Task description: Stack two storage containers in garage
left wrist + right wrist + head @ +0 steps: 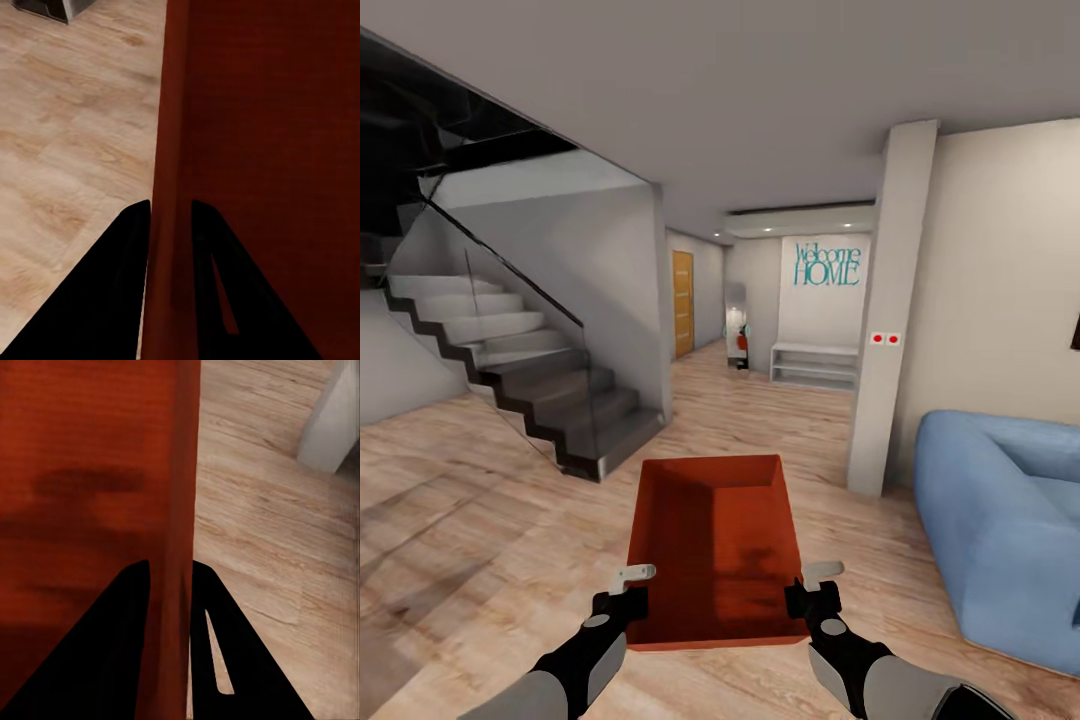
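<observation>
One orange-red storage container (715, 545) hangs in front of me above the light wood-plank flooring, open side up and empty. My left gripper (632, 590) is shut on its left wall, and my right gripper (810, 590) is shut on its right wall. The left wrist view looks along that wall (171, 150), pinched between two dark fingers (112, 285). Through the right wrist camera the opposite wall (176, 510) is clamped the same way by dark fingers (112, 645). I am in the wood-floored living area; the garage is out of view.
A dark staircase (530, 385) with a glass rail rises at the left. A pale pillar (890, 320) and a blue sofa (1005, 530) stand at the right. Ahead, a hallway leads past a white bench (815, 365) to a wooden door (682, 305).
</observation>
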